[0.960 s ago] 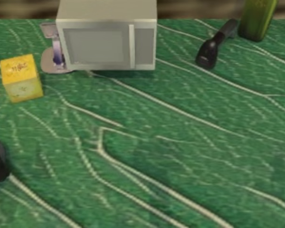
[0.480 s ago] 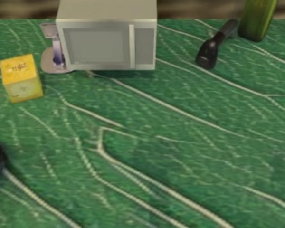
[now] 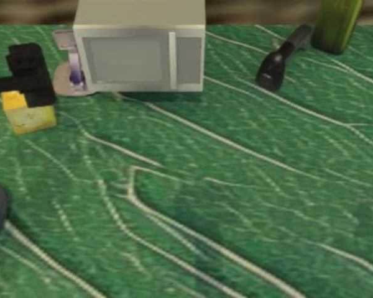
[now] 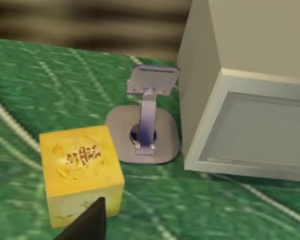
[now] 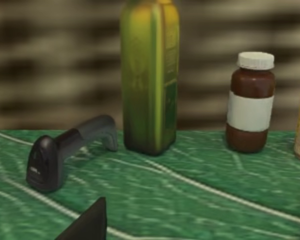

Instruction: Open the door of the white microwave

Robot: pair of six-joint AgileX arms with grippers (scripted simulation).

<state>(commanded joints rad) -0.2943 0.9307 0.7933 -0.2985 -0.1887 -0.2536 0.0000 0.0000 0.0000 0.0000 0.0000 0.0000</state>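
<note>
The white microwave (image 3: 140, 37) stands at the back left of the table, and it fills one side of the left wrist view (image 4: 250, 75). Its door (image 3: 125, 60) with the grey window (image 4: 262, 132) lies flush against the body. My left gripper (image 3: 31, 69) hovers left of the microwave, over the yellow cube (image 3: 32, 117). It is open with nothing between its fingers; in the left wrist view only one dark fingertip (image 4: 87, 225) shows. My right gripper (image 5: 205, 216) is outside the top view, open and empty, facing the back right of the table.
A grey phone stand (image 3: 67, 77) sits against the microwave's left side, beside the yellow cube (image 4: 80, 170). A black barcode scanner (image 3: 280, 59) and a tall green bottle (image 3: 336, 22) are at the back right. A brown pill bottle (image 5: 250, 102) stands beyond them.
My left arm has swung from the table's front left edge up toward the back. Its gripper now hangs over the yellow cube, left of the microwave. The door has not moved.
</note>
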